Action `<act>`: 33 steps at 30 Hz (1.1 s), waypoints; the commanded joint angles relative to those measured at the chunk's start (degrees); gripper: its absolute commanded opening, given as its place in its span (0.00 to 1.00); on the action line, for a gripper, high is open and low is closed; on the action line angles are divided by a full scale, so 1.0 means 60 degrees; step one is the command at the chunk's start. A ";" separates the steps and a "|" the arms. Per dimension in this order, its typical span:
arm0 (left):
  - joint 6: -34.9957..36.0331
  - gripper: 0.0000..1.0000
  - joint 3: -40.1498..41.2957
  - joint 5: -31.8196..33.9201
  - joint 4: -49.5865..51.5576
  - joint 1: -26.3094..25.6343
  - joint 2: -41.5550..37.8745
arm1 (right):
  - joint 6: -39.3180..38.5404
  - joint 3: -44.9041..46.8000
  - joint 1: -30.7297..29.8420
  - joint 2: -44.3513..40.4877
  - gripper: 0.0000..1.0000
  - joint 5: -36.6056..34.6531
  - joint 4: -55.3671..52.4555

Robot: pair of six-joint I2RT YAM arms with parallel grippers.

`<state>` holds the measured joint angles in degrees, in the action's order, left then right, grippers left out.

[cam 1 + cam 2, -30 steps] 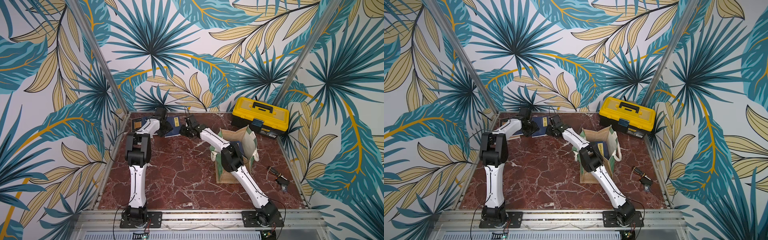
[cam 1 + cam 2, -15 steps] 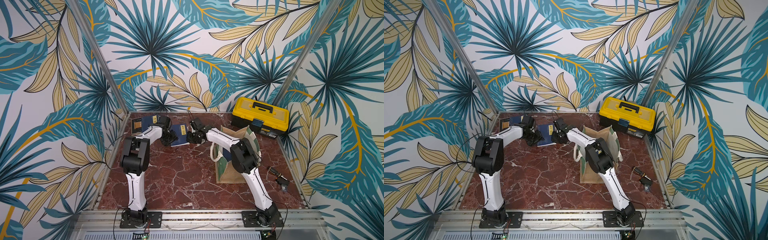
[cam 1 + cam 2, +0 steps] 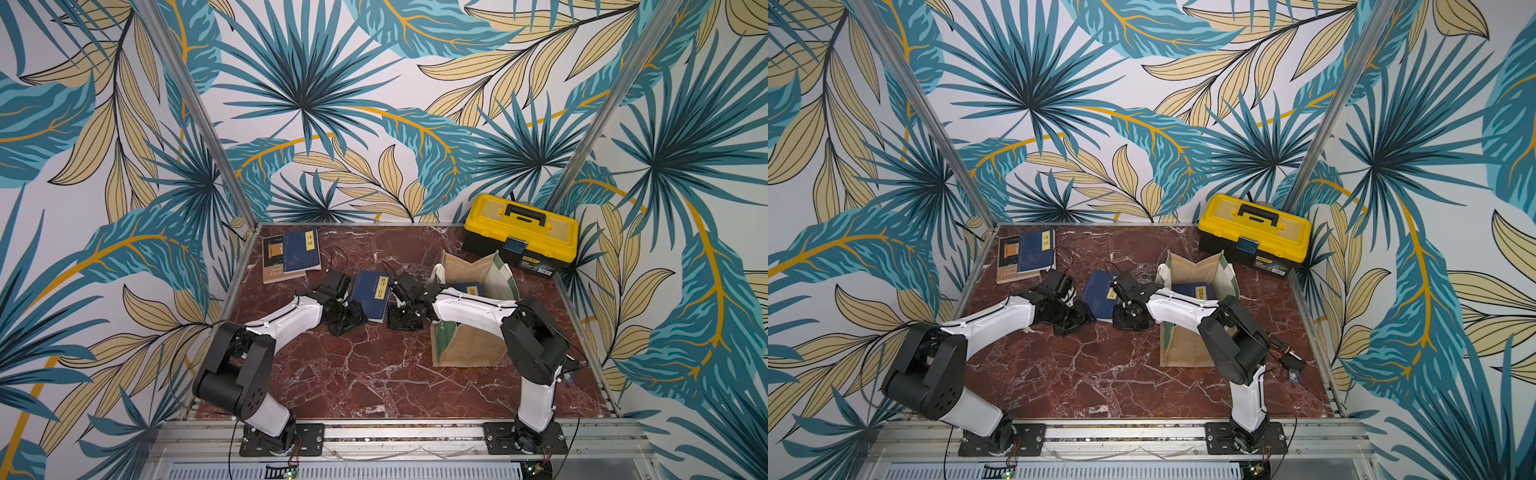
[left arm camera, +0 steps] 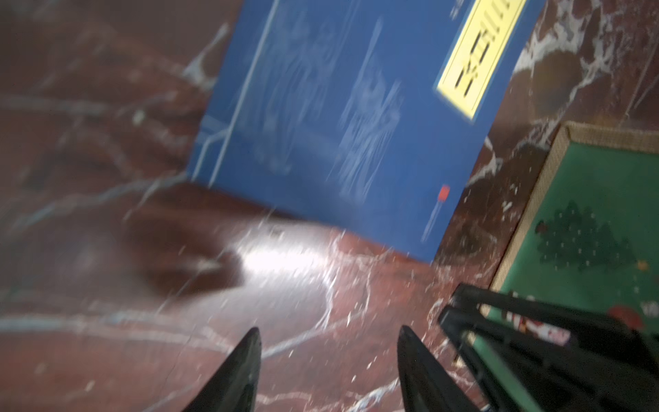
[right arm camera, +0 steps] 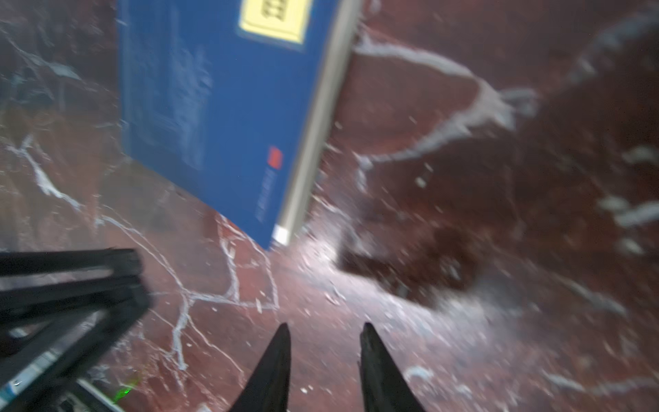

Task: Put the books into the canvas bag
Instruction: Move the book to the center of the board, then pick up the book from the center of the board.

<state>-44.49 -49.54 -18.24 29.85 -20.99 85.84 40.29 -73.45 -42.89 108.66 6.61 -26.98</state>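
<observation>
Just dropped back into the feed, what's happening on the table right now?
Both arms are at one loose navy book lying on the marble table beside the canvas bag. The left gripper and right gripper flank it, fingers apart, holding nothing. Another navy book already sits inside the bag. Two more books lie overlapping in the far corner.
</observation>
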 commanded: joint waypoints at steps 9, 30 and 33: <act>0.1045 0.64 -0.0044 -0.0752 0.0103 0.1477 -0.0381 | -0.0088 -0.0804 0.0081 -0.0051 0.45 -0.0535 -0.0518; 0.1754 0.63 -0.1869 -0.1838 -0.1777 0.2225 0.3439 | -0.0741 -0.4023 0.1075 0.2988 0.48 -0.0111 -0.1307; 0.1581 0.62 -0.1659 -0.2650 -0.2276 0.2128 0.3534 | -0.0857 -0.3916 0.1209 0.3170 0.47 0.0321 -0.1259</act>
<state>-35.00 -60.99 -29.67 19.55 -7.88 104.81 36.62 -98.43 -36.03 126.96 5.85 -34.35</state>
